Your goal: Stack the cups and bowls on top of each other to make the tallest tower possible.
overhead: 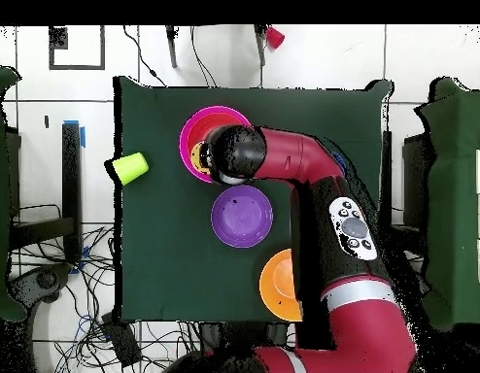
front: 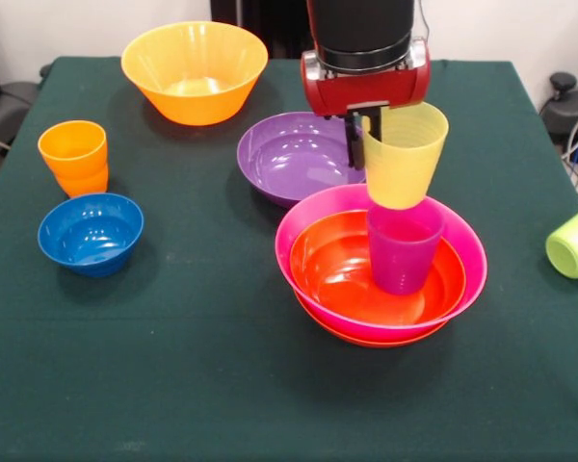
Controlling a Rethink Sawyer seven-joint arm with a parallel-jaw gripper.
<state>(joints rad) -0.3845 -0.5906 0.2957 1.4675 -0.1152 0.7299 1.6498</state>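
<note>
One yellow cup [front: 405, 154]: thin translucent plastic, judged light, slick and easily squeezed; claw [front: 366, 130] pinches its rim wall, one finger inside. It hangs just above the purple cup [front: 403, 248], which stands upright in the red-orange bowl [front: 337, 274] nested in the pink bowl [front: 299, 221]. Purple bowl [front: 289, 154] lies just behind the pink bowl; lime cup [front: 573, 241] lies tipped well off to one side at the tabletop [front: 212, 375] edge. Open room in front.
</note>
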